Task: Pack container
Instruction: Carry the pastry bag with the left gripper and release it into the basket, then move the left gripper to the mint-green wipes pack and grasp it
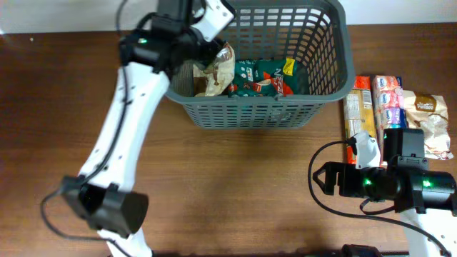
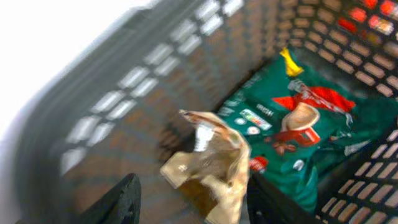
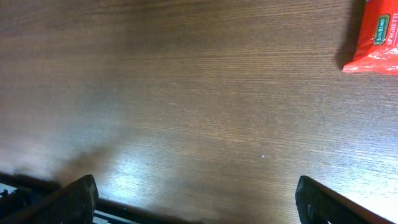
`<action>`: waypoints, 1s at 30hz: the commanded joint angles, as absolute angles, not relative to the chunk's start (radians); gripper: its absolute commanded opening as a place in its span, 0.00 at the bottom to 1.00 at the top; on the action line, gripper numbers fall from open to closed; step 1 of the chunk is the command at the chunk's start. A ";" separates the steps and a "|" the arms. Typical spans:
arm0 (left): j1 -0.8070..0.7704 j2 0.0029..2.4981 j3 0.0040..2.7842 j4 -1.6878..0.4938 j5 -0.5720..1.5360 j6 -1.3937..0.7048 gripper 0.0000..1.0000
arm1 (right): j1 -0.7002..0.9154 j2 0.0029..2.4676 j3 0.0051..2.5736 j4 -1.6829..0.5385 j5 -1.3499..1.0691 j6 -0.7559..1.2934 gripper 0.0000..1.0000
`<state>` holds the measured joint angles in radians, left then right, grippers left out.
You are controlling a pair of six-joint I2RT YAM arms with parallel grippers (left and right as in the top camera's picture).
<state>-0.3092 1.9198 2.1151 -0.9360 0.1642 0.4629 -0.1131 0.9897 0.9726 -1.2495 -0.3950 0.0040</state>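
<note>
Overhead view: the brown wooden worktop (image 1: 235, 185) fills the scene. The container (image 1: 257, 114), a dark grey slotted basket, stands at its far edge, a little right of the middle. My white left arm (image 1: 125, 121) reaches from the near left up and over the container's left rim. My right arm (image 1: 400, 187) lies low at the near right, pointing left across bare wood. A row of snack packs (image 1: 389, 100) lies on the worktop just right of the container, apart from its wall, with a tan bag (image 1: 430, 121) at the row's outer end. Inside the container, green packs (image 1: 260, 75) lie flat on the floor toward the middle and right, one with a yellow tab (image 1: 288, 66). A crumpled tan pack (image 1: 218, 71) stands by the left wall beside them, under my left wrist.

Left wrist view, blurred: my left end effector (image 2: 198, 193) hangs inside the container with its fingers spread. The crumpled tan pack sits between them, and the one finger (image 2: 121, 202) that shows plainly stands clear of it.

Right wrist view: my right end effector (image 3: 199, 199) is spread wide over the worktop, with only wood between its fingers. A red pack (image 3: 373, 37) lies well off at the upper right corner.
</note>
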 commanded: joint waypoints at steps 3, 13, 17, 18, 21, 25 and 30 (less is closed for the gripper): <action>-0.227 1.699 2.180 -1.011 0.028 0.324 0.50 | -0.105 0.989 0.989 -1.250 -0.408 0.009 0.99; 0.067 1.696 2.148 -1.239 -0.107 0.092 0.53 | -0.105 0.989 0.989 -1.250 -0.408 0.009 0.99; 0.166 1.769 2.092 -1.234 0.009 0.090 0.54 | -0.105 0.989 0.989 -1.250 -0.408 0.009 0.99; 0.181 1.795 2.078 -1.229 0.032 0.091 0.54 | -0.105 0.989 0.989 -1.250 -0.408 0.009 0.99; 0.200 1.892 2.061 -1.233 0.046 0.090 0.55 | -0.105 0.989 0.989 -1.250 -0.408 0.009 0.99; 0.201 2.025 2.061 -1.235 0.046 0.043 0.54 | -0.105 0.989 0.989 -1.250 -0.408 0.009 0.99; 0.199 2.180 2.061 -1.219 0.125 -0.171 0.41 | -0.105 0.989 0.989 -1.250 -0.408 0.009 0.99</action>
<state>0.1986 2.1132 2.0693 -1.2293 0.0483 -0.0078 -0.1131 0.9897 0.9726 -1.2495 -0.3950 0.0040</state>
